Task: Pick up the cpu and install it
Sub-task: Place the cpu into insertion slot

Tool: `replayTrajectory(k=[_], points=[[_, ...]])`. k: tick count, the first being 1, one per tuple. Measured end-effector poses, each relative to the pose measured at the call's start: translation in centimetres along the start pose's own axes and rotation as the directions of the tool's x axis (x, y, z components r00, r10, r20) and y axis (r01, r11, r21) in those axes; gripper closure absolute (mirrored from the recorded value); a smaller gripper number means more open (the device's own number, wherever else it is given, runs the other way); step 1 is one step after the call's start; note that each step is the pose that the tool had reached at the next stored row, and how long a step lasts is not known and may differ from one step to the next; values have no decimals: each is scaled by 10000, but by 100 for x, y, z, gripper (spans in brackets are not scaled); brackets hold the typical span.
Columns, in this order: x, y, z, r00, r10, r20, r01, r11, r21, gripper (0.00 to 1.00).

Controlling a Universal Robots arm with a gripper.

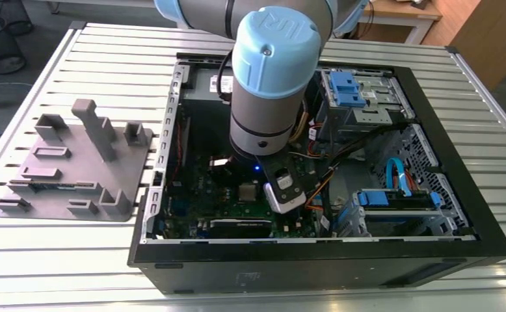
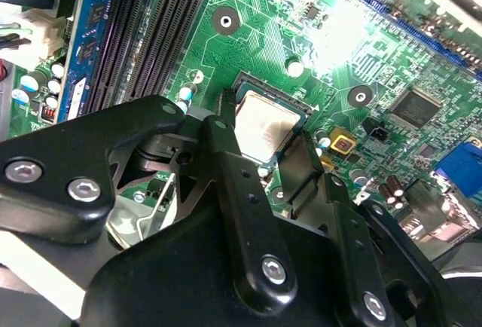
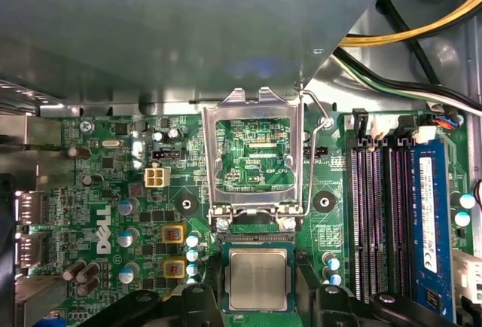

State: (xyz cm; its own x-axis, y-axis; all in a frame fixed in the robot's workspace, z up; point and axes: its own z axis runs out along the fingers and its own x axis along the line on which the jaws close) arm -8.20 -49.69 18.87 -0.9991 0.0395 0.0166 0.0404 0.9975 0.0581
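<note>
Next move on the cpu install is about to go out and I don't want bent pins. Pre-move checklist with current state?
1. Load plate open, off the socket: ok.
2. cpu inside the socket opening, edges parallel to it: ok.
3. cpu seated flat all round: cannot tell.
4. Gripper hold on cpu: cannot tell.
5. Yellow cables away from the socket: ok.

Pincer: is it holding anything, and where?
Cannot be told: the cpu lies in the socket with the pincer straddling two opposite edges; contact is unclear.
</note>
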Motion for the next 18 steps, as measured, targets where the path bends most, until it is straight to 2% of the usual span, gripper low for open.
replayTrajectory(k=[18], points=[[-1,6,24,10000,0,1,0,10000,-4,53]])
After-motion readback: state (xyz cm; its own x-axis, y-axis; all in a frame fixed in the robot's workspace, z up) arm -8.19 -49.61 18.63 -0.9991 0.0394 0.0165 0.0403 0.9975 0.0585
